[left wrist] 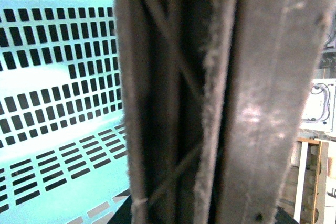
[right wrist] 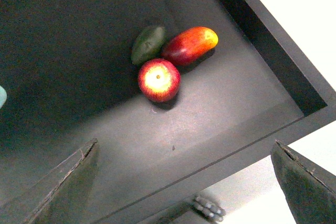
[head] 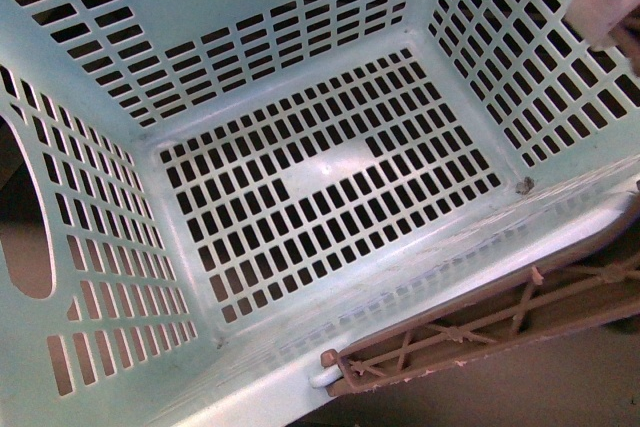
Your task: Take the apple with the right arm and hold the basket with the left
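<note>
Front view, slotted plastic basket [head: 330, 169], lattice handle [head: 480, 322]

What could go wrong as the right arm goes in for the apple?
The apple lies tight beside a red-yellow fruit and a dark green object; the open right gripper could grab or knock one. The dark tray wall is near, so a finger may strike it. The left wrist view is mostly filled by the basket handle, so that hold is unconfirmed.
</note>
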Controlling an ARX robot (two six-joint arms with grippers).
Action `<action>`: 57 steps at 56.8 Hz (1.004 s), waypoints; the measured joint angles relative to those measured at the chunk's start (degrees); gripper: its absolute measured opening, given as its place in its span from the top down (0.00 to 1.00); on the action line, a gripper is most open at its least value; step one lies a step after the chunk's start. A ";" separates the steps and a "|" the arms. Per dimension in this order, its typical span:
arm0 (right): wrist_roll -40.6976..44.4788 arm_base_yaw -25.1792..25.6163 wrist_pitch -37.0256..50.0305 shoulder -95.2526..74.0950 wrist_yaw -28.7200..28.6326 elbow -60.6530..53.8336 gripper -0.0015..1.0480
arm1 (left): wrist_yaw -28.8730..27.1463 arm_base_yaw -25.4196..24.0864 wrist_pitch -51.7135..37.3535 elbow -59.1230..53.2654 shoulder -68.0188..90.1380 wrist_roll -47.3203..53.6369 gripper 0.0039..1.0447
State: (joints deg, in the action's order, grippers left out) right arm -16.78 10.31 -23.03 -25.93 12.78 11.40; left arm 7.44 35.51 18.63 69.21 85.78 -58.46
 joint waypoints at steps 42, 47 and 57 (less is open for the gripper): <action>17.75 5.92 58.42 -93.13 -3.28 16.06 0.08 | 0.02 0.00 -0.15 0.02 0.04 0.00 0.85; 16.94 5.05 57.92 -97.18 -2.21 19.08 0.08 | -0.02 0.00 -0.15 0.02 0.04 0.02 0.85; 12.76 4.04 56.70 -103.14 -1.70 25.44 0.08 | 0.02 0.00 -0.15 0.02 0.04 0.00 0.85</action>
State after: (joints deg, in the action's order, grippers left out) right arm -4.01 14.35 33.67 -129.08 11.07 36.84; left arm 7.46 35.51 18.48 69.23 85.82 -58.46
